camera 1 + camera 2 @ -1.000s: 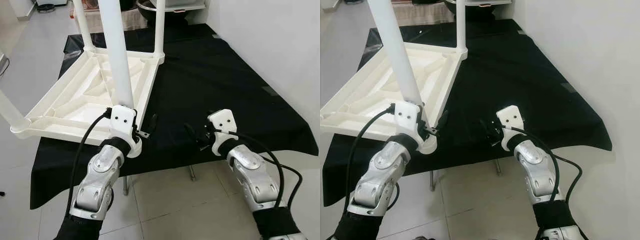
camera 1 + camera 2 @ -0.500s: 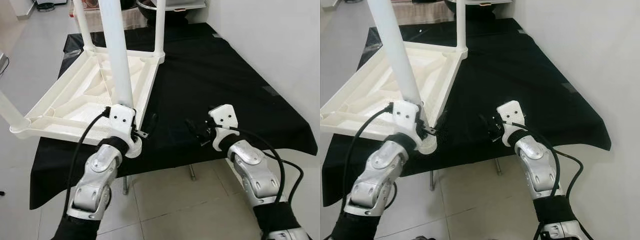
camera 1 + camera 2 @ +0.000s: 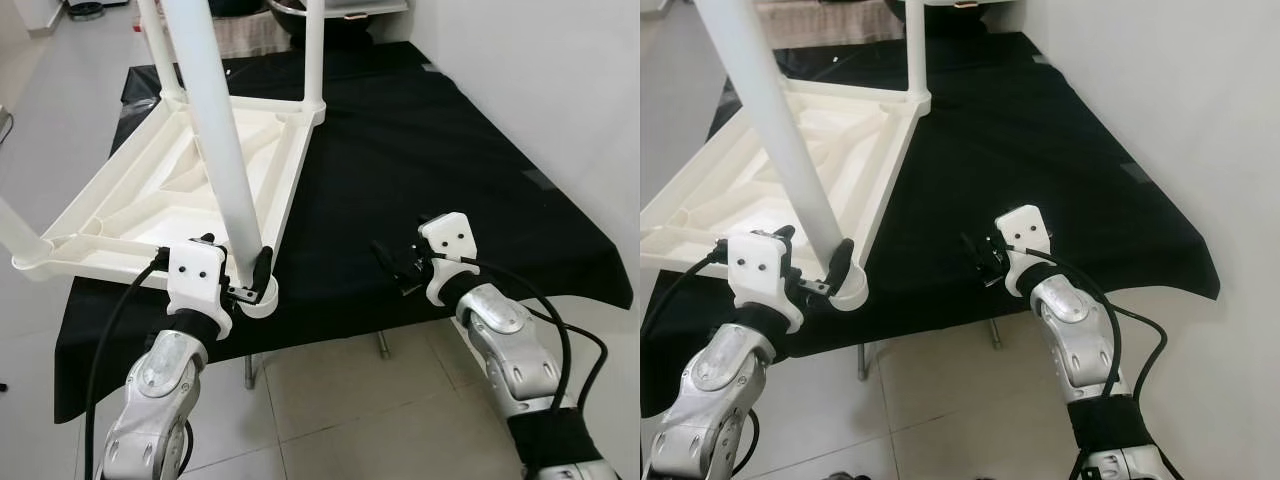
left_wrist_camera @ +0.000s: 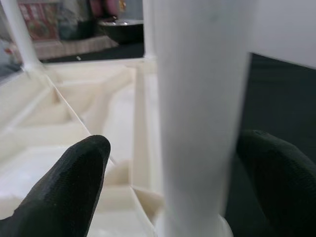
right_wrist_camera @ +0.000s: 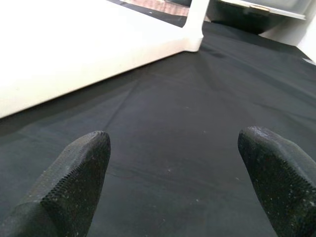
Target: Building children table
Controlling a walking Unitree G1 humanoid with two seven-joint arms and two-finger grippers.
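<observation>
Left eye view: upturned white table [image 3: 150, 190] on black cloth [image 3: 420, 150].

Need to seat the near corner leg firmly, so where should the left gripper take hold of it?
Grip the white leg low on its round shaft, just above the corner socket of the upturned table top. Come from the robot's side, where the left gripper already brackets it, open. The shaft is slim and leans, and a low hold should limit wobble.

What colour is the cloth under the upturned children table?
Black: the cloth is plain black, best seen in the left eye view.
</observation>
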